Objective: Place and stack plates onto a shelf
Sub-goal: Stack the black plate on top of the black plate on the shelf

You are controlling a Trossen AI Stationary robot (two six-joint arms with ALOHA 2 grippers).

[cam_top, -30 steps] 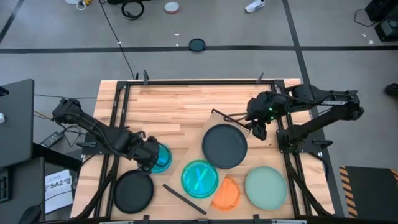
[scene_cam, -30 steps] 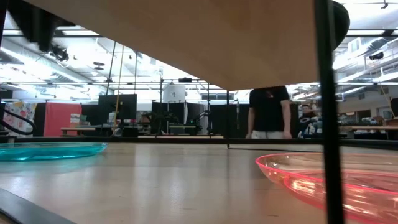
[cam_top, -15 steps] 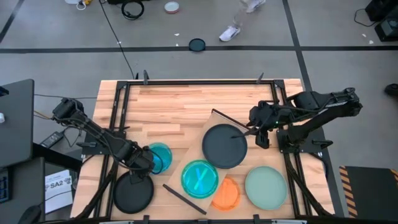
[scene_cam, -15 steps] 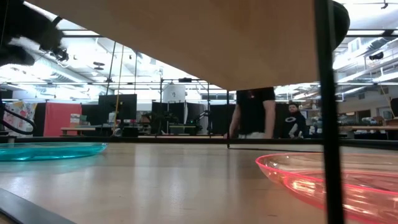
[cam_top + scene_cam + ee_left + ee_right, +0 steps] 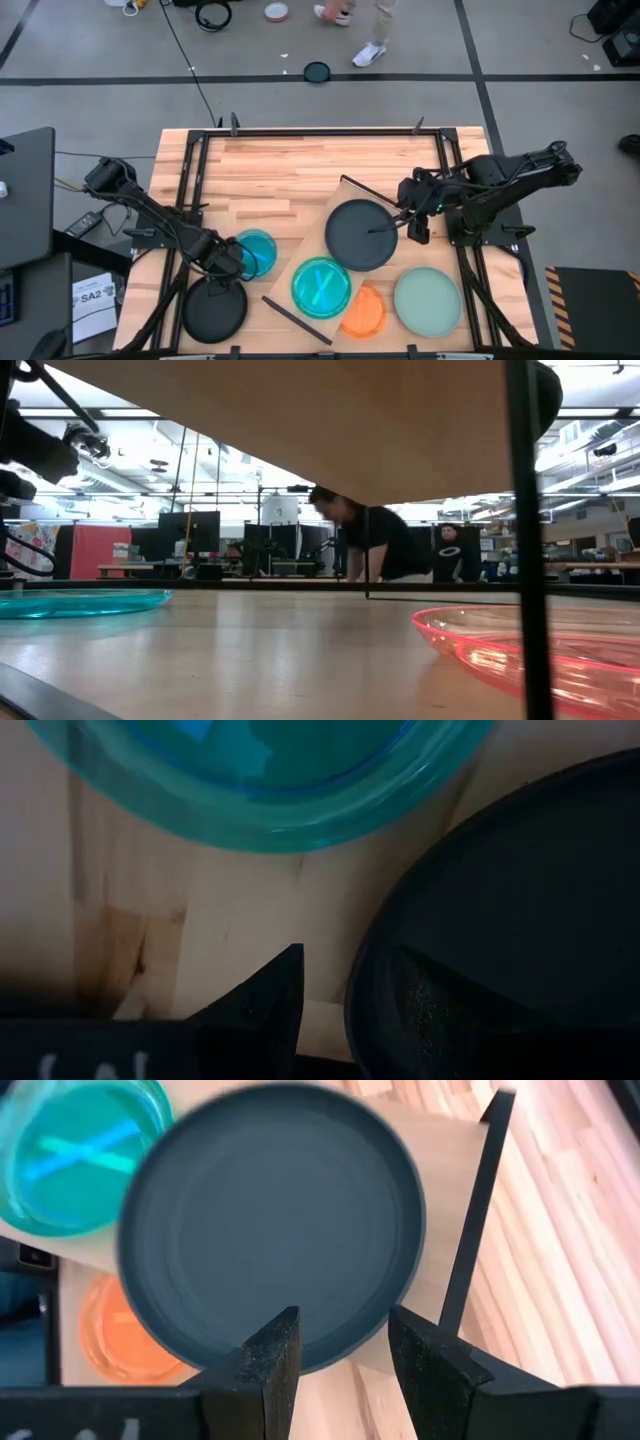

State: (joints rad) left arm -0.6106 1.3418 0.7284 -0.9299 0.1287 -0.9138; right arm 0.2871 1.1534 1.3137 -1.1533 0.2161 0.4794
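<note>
Seen from above, the shelf (image 5: 345, 255) lies askew on the tabletop (image 5: 290, 170), a pale board with a dark strip at each short end. A large black plate (image 5: 360, 235) rests on its upper part, and a translucent blue plate (image 5: 321, 287) sits on its lower part, toward 7 o'clock from the black one. An orange plate (image 5: 366, 312) pokes out at the shelf's lower corner, and a mint-green plate (image 5: 428, 303) lies on the tabletop at 4 o'clock from the black plate.

The right claw (image 5: 412, 222) is at the 3 o'clock rim of the black plate on the shelf. In the right wrist view its fingers (image 5: 270, 1370) stand apart, with that plate's rim (image 5: 340, 1345) showing in the gap between them; I cannot tell whether they pinch it.

The left claw (image 5: 222, 270) is low at the tabletop's 8 o'clock area, between a teal plate (image 5: 256, 253) and a second black plate (image 5: 214, 307) below it. In the left wrist view one finger (image 5: 265, 1010) rests on bare wood just beside this black plate's rim (image 5: 365, 980); the claw is spread and holds nothing that I can see.

A person (image 5: 370, 545) bends over in the room beyond.
</note>
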